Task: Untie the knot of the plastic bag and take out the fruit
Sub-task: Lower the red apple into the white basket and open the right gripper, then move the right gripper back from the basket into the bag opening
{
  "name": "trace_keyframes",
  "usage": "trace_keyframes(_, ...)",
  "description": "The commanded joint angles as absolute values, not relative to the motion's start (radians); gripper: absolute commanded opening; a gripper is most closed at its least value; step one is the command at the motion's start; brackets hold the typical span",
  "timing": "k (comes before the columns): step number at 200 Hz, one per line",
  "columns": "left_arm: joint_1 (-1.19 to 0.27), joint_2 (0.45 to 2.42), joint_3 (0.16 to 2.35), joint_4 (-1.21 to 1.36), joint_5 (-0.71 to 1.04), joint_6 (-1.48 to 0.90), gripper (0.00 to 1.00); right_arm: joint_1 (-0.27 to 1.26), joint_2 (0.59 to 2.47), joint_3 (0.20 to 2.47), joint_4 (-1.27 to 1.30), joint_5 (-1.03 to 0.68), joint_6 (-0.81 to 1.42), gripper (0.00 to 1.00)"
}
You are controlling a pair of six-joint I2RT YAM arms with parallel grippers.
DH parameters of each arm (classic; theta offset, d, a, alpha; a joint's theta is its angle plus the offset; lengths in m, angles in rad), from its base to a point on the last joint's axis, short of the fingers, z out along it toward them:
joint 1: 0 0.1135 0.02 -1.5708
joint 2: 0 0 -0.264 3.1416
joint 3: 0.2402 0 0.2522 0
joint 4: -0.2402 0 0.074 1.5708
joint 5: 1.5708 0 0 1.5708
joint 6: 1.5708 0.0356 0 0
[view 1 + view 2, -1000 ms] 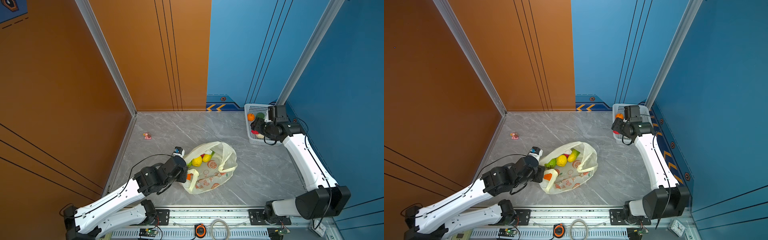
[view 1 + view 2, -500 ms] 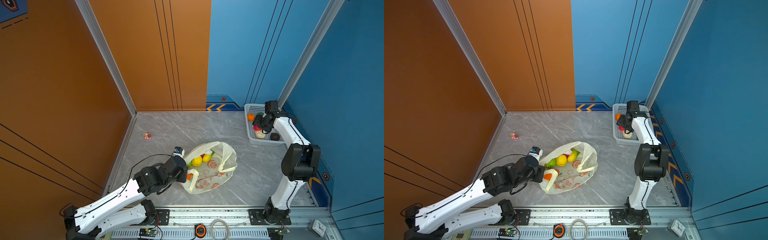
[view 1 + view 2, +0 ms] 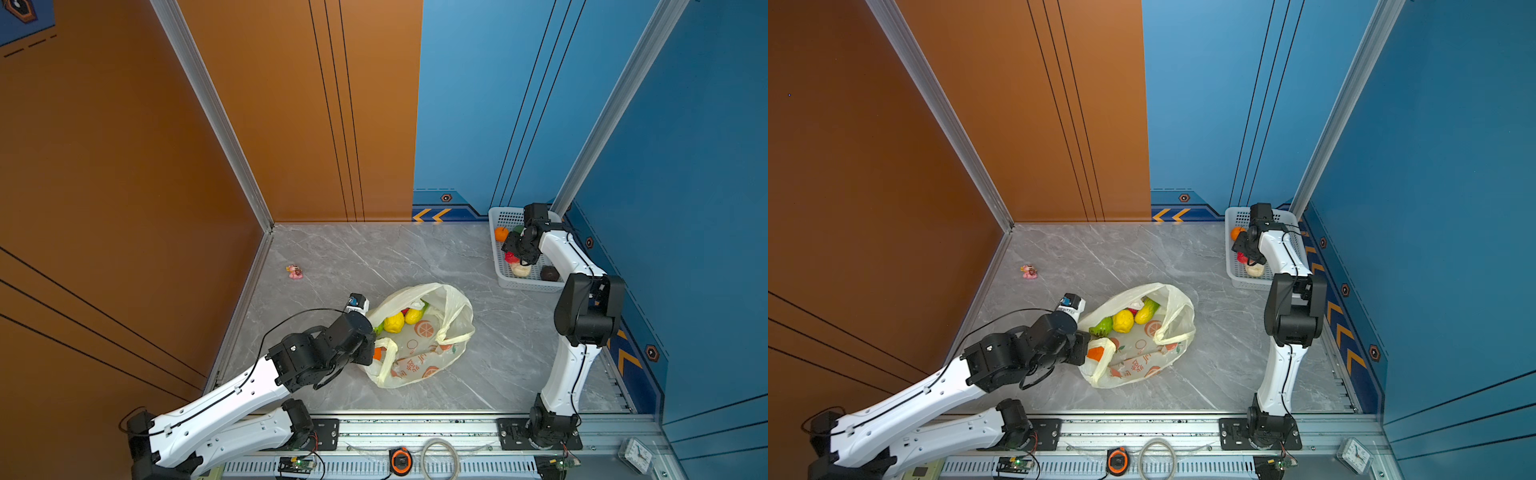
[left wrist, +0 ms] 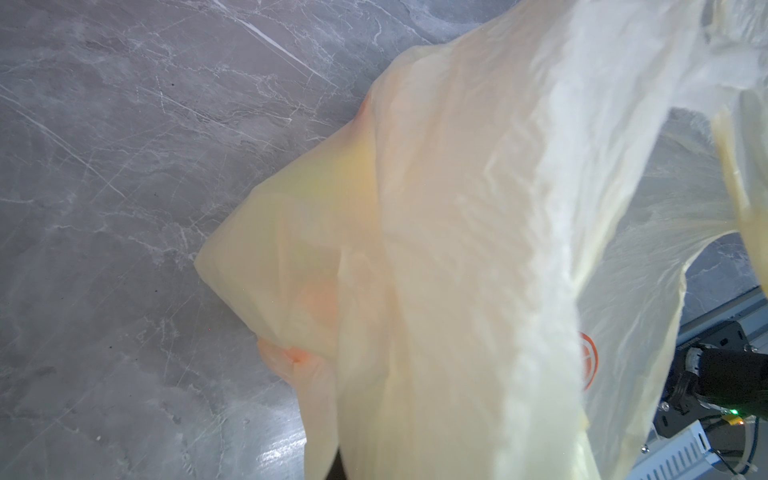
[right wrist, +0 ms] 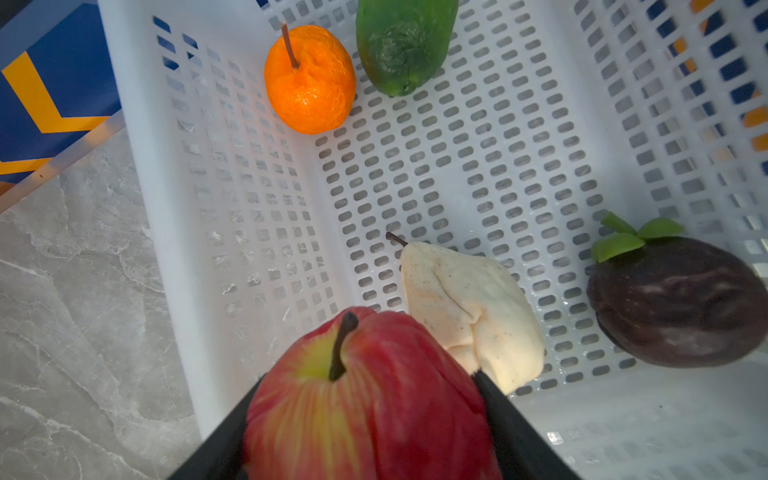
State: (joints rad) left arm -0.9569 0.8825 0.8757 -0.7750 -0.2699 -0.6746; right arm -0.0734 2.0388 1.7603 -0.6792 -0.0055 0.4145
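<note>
Low in the middle of both top views, the left gripper (image 3: 368, 351) was clamped shut on the left rim of the plastic bag (image 3: 419, 357). The bag lay open on the grey tabletop (image 3: 332, 257) with yellow and green fruit (image 3: 394, 322) showing inside. Farther back, at the right of the frame, the right gripper (image 3: 515, 255) hung over the white basket (image 3: 505, 274). Its fingers pinched a red apple (image 5: 374, 399) above a cream pear (image 5: 469, 311).

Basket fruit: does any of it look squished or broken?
Yes. In the basket, the cream pear is creased and caved in, the orange is dented by its stem, and the dark fruit looks wrinkled. The right gripper's red apple looks whole.
</note>
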Motion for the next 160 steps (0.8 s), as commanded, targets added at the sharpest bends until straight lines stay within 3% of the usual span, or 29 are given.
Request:
trace_keyframes(1, -0.965, 0.871, 0.885, -0.786, -0.287, -0.679, 0.0, -0.08, 2.024, 1.79, -0.701, 0.029, 0.394, 0.77)
trace_keyframes(67, -0.969, 0.872, 0.888, -0.785, -0.288, -0.673, 0.0, -0.08, 1.989, 1.79, -0.719, 0.011, 0.39, 1.0)
trace_keyframes(160, -0.967, 0.875, 0.896, -0.785, -0.291, -0.664, 0.0, -0.012, 1.792, 1.712, -0.802, -0.087, 0.341, 1.0)
